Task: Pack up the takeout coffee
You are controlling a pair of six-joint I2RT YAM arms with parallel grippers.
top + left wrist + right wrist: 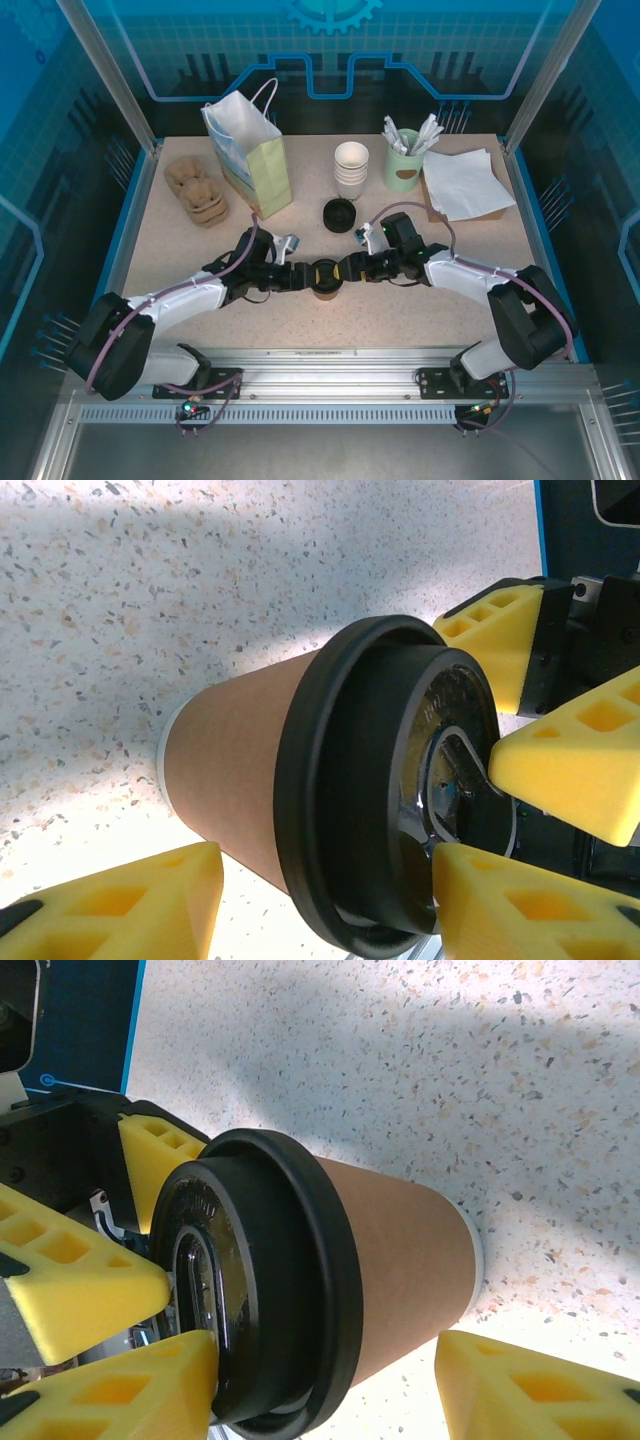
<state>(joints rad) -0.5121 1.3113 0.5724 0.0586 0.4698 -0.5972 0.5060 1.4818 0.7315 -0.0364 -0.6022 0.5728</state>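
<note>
The takeout coffee (325,278), a brown paper cup with a black lid, stands upright on the speckled table between both grippers. My left gripper (303,275) reaches it from the left, my right gripper (348,270) from the right. In the left wrist view the coffee (250,770) lies between the yellow fingers of the left gripper (328,880): one fingertip (470,880) touches the lid top, the other (150,900) stays off the cup near the table. The right wrist view mirrors this around the coffee (400,1260). There the right gripper (328,1360) has one fingertip (150,1380) at the lid and the other (520,1380) clear. Both are open.
A white and green paper bag (252,150) stands at the back left, beside brown cup carriers (197,190). A stack of white cups (351,167), a loose black lid (340,214), a green holder of packets (403,160) and napkins (465,183) sit behind the coffee.
</note>
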